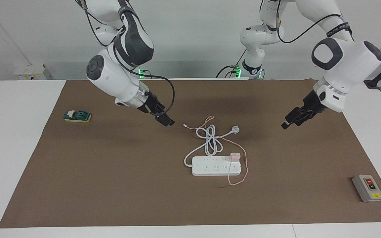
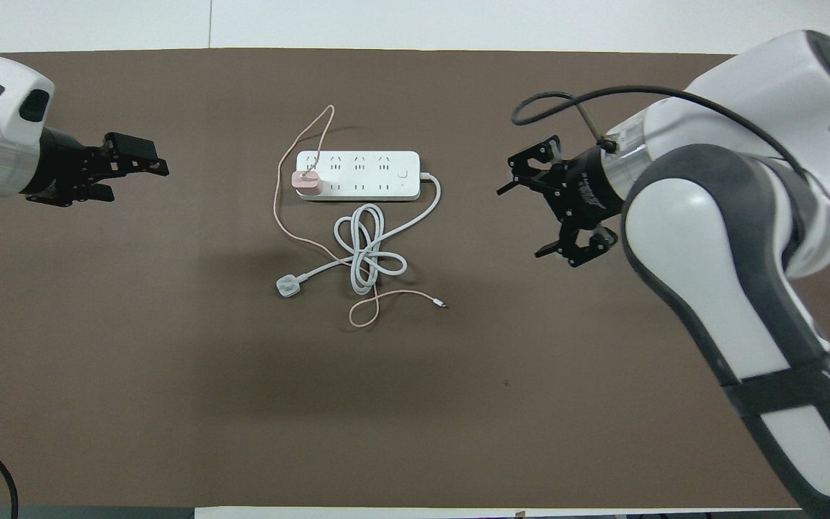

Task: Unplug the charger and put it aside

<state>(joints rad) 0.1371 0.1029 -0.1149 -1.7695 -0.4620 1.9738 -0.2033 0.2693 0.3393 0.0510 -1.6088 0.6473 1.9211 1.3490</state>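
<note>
Nothing is done yet: your charger sits plugged into the power strip, while left gripper and right gripper hang spread, empty.

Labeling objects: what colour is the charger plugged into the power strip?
Pale pink charger, cable too; clearest in the overhead view.

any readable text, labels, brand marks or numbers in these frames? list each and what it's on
No text reads in full in either view.
Black band with white lettering on the left arm: too small to read.
Grey switch box with red and black buttons, yellow label at its end: too small to read.
Long white multi-socket power strip: no legible marking.
Small pale-pink cube-shaped charger plugged into it: no marking visible.
Green and yellow block: nothing legible.
</note>
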